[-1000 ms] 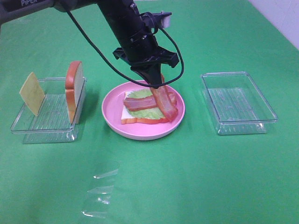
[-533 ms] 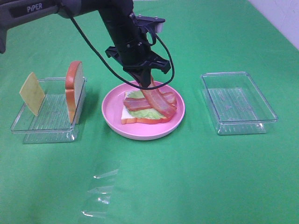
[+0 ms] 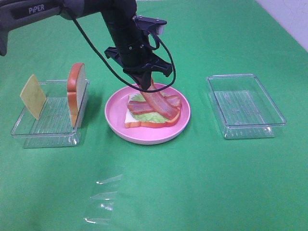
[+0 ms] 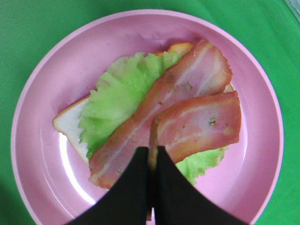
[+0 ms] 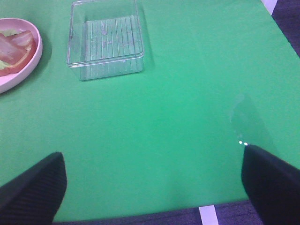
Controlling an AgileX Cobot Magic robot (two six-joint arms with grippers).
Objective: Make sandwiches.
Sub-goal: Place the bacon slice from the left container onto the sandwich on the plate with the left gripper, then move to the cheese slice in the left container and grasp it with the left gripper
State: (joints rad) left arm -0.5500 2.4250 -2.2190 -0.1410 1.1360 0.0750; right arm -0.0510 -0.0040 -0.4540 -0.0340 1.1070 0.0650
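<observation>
A round pink plate [image 3: 114, 120] sits in the middle of the green-covered desk [image 3: 202, 183] and carries the half-built sandwich [image 3: 153, 115]. At the bottom lies a white bread slice with orange-brown crust [image 4: 68, 124]. A ruffled green lettuce leaf [image 4: 117, 98] is spread on it, and a reddish-brown bacon strip [image 4: 140, 131] is laid slantwise across the leaf. A second bacon strip [image 4: 199, 126] crosses over the first.

The black left hand [image 3: 147, 87] hangs above the far side of the plate. Its two fingers [image 4: 133, 187] are clenched on one end of the second bacon strip. That end is pinched and raised, while the rest of the strip rests on the first strip and the lettuce.

To the left of the plate stands a clear plastic tray [image 3: 29, 132]. In it a second bread slice [image 3: 76, 94] stands on edge against the wall nearest the plate, and a yellow square cheese slice [image 3: 32, 96] leans at the opposite end. A second clear tray [image 3: 245, 106] sits to the right of the plate, apart from it. A crumpled piece of clear plastic film [image 3: 103, 197] lies on the desk towards the front.

The right hand [image 5: 152, 157] shows only in its own wrist view. It is released, with its dark fingers [image 5: 33, 187] spread wide over bare green cloth and grasping nothing. It is well apart from the plate.
</observation>
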